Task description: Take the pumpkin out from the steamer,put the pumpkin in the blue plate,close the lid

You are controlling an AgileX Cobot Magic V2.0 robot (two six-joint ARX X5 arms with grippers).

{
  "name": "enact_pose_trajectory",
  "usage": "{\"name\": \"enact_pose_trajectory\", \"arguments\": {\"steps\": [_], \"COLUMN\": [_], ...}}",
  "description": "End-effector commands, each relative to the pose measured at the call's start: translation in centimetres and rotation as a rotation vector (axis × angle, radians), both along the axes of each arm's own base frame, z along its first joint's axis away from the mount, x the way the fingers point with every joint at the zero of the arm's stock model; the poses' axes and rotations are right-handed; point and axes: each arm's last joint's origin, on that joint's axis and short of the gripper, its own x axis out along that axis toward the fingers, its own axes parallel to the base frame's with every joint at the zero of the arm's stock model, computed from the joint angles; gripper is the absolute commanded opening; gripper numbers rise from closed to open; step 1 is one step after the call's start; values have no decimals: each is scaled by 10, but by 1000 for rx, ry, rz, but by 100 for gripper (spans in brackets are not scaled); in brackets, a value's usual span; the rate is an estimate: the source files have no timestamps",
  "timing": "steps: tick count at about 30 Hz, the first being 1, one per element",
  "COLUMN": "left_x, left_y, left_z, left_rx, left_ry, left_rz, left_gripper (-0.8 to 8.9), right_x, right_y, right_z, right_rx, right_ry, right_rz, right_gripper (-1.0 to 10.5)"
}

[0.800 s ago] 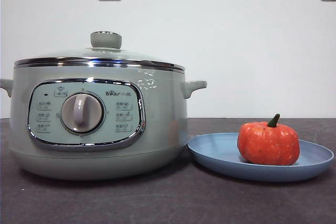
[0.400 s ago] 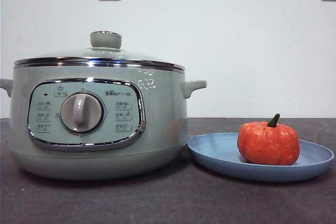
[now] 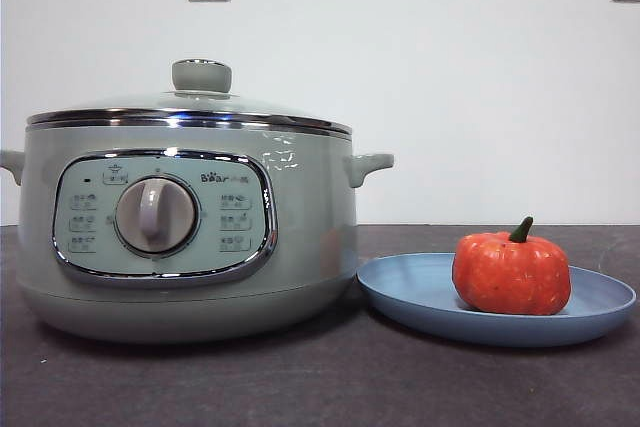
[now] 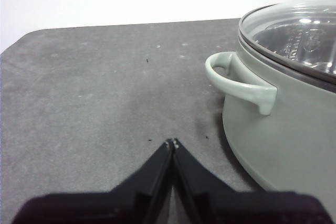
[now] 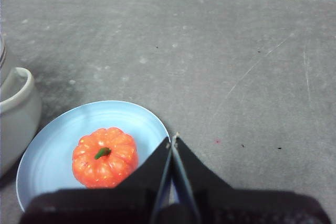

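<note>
Nothing has moved since 1 second ago: pumpkin (image 3: pixel 511 274) sits in the blue plate (image 3: pixel 420 292), lid (image 3: pixel 190 107) covers the steamer (image 3: pixel 310 237), and the left claw (image 4: pixel 172 142) and right claw (image 5: pixel 172 138) are both closed and empty, so the task looks done.

Left claw (image 4: pixel 172 142): jaws pressed together, tips meeting, holding nothing, raised above the tabletop. Right claw (image 5: pixel 172 138): jaws likewise together, empty, raised above the tabletop.

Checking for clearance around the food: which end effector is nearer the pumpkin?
Right. The right end effector, jaws shut, hangs short of the blue plate that holds the pumpkin. The left end effector, also shut, is by the steamer handle on its far side.
</note>
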Motion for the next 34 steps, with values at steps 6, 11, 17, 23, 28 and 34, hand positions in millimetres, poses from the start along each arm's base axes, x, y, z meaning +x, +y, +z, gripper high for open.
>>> {"name": "enact_pose_trajectory", "arguments": {"steps": [6, 11, 17, 23, 28, 34], "left_x": [1, 1, 1, 1, 1, 1], "left_y": [0, 0, 0, 0, 0, 0], "left_z": [-5, -5, -5, -5, -5, -5], "left_rx": [-6, -6, -6, -6, -6, -6], "left_ry": [9, 9, 9, 9, 9, 9], "left_rz": [6, 6, 6, 7, 7, 7], "left_gripper": [-4, -4, -4, -4, -4, -4], "right_x": [0, 0, -2, -2, 0, 3], "right_y": [0, 0, -3, -22, -34, -37], "right_z": [-3, -3, -2, -16, -49, -92], "right_rx": [4, 5, -60, -20, -13, -2], "right_ry": [6, 5, -21, -45, -136, -163], "right_rz": [-4, -4, 8, -41, -9, -16], "right_gripper": [-17, -17, -17, -17, -17, -17]}}
